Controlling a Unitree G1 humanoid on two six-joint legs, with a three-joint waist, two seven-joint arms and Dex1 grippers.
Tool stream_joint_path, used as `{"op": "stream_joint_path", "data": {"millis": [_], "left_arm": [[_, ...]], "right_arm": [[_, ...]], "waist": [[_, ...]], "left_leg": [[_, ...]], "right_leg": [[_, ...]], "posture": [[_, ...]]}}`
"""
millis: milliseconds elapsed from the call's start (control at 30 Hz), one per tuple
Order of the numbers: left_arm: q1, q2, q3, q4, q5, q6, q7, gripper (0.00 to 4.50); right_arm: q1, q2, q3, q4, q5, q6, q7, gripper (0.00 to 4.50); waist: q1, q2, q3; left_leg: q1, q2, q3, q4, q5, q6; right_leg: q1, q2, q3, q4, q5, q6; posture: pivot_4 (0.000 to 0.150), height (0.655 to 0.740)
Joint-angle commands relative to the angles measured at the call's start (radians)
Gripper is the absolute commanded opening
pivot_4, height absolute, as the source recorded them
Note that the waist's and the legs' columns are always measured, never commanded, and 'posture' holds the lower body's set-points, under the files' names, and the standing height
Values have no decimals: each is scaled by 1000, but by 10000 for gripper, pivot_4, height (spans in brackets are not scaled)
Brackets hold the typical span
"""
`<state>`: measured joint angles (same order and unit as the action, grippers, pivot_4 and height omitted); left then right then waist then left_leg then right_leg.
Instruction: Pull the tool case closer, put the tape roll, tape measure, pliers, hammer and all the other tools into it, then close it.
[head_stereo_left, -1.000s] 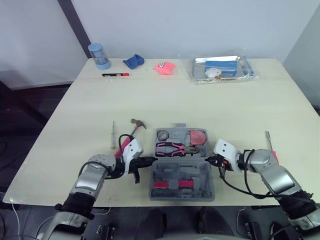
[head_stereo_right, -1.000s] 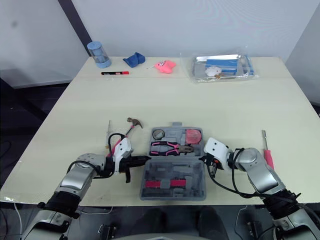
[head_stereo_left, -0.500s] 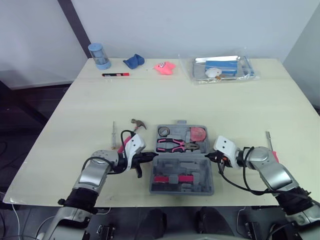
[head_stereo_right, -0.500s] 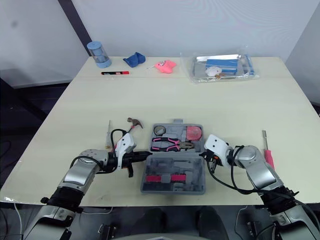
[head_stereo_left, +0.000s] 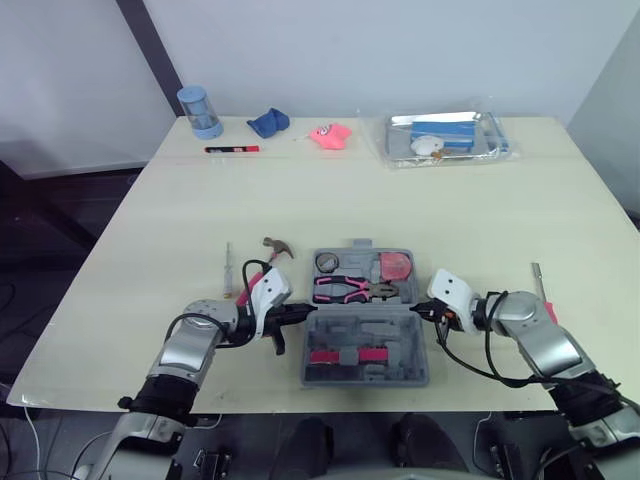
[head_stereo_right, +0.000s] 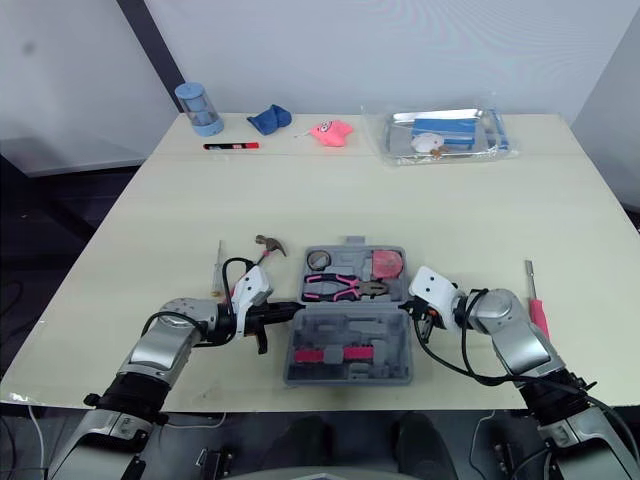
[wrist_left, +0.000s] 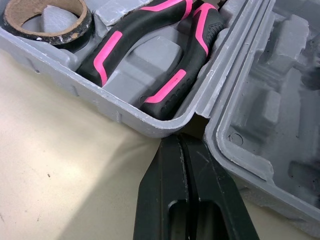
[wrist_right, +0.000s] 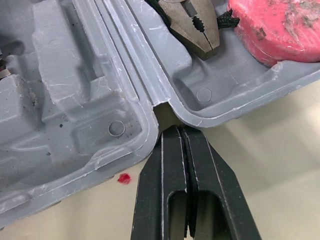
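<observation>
One cream table (head_stereo_left: 400, 200) takes up most of the work area, with a white wall behind it and dark floor off its left side. Along the far edge lie a clear plastic package (head_stereo_left: 445, 138), a blue canister (head_stereo_left: 198, 111), a blue cloth (head_stereo_left: 267, 122), a pink toy (head_stereo_left: 329, 135) and a red-and-black marker (head_stereo_left: 231, 149).

The grey tool case (head_stereo_left: 365, 340) lies open flat near the front edge, between the two arms. Its far half holds the pink-and-black pliers (head_stereo_left: 350, 291), the pink tape measure (head_stereo_left: 398, 268) and the tape roll (head_stereo_left: 326, 264). Its near half shows moulded recesses with two pink strips (head_stereo_left: 346, 356) set in them.

The hammer (head_stereo_left: 272, 250) and a screwdriver (head_stereo_left: 227, 270) lie on the table just left of the case. A second screwdriver (head_stereo_left: 540, 285) lies well to its right.

The left gripper (wrist_left: 181, 141) has its fingers pressed together, tips at the hinge notch on the case's left side. The right gripper (wrist_right: 179, 131) is likewise closed, holding nothing, tips at the right hinge notch.
</observation>
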<state>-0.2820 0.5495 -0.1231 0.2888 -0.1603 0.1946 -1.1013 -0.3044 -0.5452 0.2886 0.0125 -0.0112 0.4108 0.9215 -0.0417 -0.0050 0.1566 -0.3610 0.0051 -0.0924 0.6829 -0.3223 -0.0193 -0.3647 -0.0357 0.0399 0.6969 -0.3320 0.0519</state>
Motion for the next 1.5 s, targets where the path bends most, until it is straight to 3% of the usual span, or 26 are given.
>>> {"op": "stream_joint_path", "data": {"millis": [33,1500], "left_arm": [[-28,-31,-21,-9,-11,-28,-15,0],[-30,-87,-57,-8,13,-45,-44,0]], "right_arm": [[-19,27,11,7,-3,-12,-22,191],[63,-25,-15,-89,11,45,2,191]], "waist": [[0,0,0],[27,0,0]], "left_leg": [[0,0,0,0,0,0],[-3,-2,-3,0,0,-1]], "right_leg": [[0,0,0,0,0,0],[0,-2,-3,-3,0,0]], "posture": [[1500,7400],[1500,7400]]}}
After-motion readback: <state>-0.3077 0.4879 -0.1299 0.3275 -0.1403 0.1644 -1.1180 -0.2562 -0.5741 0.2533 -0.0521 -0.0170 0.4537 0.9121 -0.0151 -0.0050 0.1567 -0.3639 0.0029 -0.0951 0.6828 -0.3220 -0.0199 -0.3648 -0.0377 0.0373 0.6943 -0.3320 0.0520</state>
